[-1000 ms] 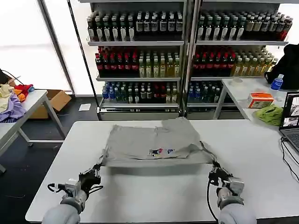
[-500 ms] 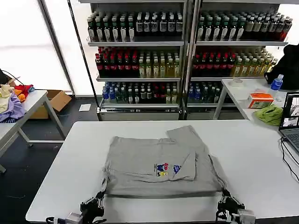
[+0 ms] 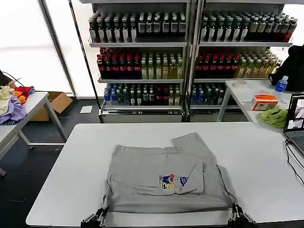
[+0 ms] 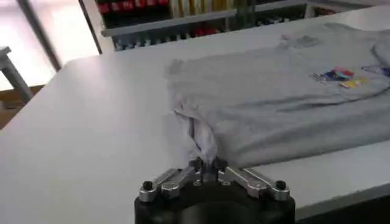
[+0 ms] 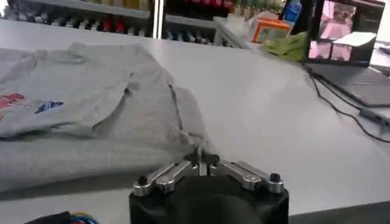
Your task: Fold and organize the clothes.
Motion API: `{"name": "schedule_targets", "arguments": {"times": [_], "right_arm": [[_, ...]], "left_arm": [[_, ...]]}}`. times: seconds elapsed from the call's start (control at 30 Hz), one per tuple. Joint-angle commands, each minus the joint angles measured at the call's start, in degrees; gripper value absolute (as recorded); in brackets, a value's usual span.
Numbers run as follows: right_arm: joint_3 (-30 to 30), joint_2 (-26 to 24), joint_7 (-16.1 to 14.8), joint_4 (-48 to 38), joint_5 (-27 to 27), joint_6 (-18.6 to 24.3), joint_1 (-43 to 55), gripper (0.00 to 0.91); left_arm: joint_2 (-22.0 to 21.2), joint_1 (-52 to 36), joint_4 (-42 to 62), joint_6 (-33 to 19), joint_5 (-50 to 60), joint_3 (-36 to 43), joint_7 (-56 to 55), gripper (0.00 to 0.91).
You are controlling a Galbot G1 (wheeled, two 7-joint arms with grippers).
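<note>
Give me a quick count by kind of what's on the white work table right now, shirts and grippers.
Grey shirt: 1, pulled to the near edge of the table
Grippers: 2, left gripper and right gripper, each pinching a near corner
Total: 3

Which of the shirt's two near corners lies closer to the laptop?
The corner pinched by the right end effector; the grey shirt has its other near corner in the left end effector, farther from the laptop.
</note>
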Motion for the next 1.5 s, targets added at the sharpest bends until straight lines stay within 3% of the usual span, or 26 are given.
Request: {"name": "schedule_targets", "arguments": {"times": [0.03, 0.37, 0.4, 0.53, 0.7, 0.87, 1.03, 1.23, 1.5], "right_arm": [[1.6, 0.2, 0.4, 6.8, -0.6, 0.5, -0.9, 0.907], [7.2, -0.8, -2.4, 8.4, 8.4, 3.5, 11.2, 0.907], [6.8, -1.5, -3.9, 6.0, 10.6, 6.6, 14.7, 0.907], [4.8, -1.7, -5.0, -1.9, 13.4, 8.6, 23.6, 0.907], [3.1, -2.9, -6.2, -8.5, 14.7, 6.4, 34.6, 0.907], [-0.3, -4.5, -3.8, -18.2, 14.7, 0.9, 48.6, 0.907], [-9.8, -7.4, -1.8, -31.5, 17.8, -5.7, 63.5, 0.907], [-19.6, -9.0, -5.8, -43.5, 22.6, -7.8, 75.3, 0.907], [-27.5, -5.0, -10.0, -55.3, 21.7, -7.8, 83.3, 0.907]], "left_arm": [[-1.0, 1.9, -6.5, -0.4, 1.1, 0.8, 0.2, 0.907], [-0.9, -5.8, -10.1, -3.7, -1.5, -3.6, 0.2, 0.907], [-0.6, -8.4, -10.1, -4.3, -3.8, -4.1, 0.5, 0.907], [1.5, -17.4, -5.7, -5.0, -6.8, -6.9, 3.7, 0.907], [6.9, -27.5, 0.6, -5.1, -12.2, -7.5, 6.9, 0.907], [13.1, -40.4, 9.7, -1.4, -16.5, -2.5, 7.5, 0.907], [15.5, -51.5, 19.8, 1.1, -23.9, 5.1, 7.6, 0.907], [17.2, -63.1, 31.0, 2.8, -26.2, 13.6, 9.3, 0.907], [14.0, -69.6, 42.6, 4.2, -27.4, 18.8, 9.8, 0.907]]}}
